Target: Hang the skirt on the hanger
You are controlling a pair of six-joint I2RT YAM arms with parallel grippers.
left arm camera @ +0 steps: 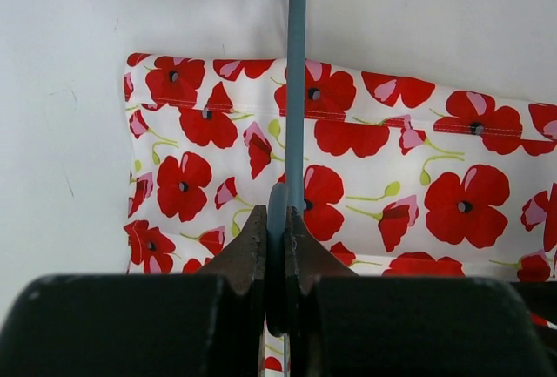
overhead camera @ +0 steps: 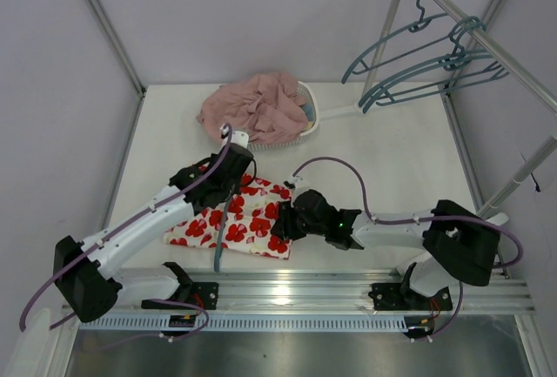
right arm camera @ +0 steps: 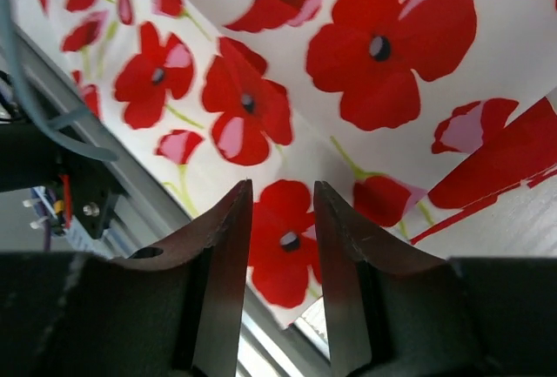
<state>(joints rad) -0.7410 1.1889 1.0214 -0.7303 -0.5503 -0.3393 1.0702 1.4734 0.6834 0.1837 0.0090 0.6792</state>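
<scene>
The skirt [overhead camera: 246, 225] is laid out on the desk [overhead camera: 392, 159] near its front edge, between the two arms. A hanger [left arm camera: 297, 90] is clamped tight between the fingers of the left gripper [left arm camera: 277, 220], and its thin bar is held across the middle of the cloth. The fingers of the right gripper [right arm camera: 283, 198] are kept narrowly apart over the skirt's right edge, and nothing is seen between them.
</scene>
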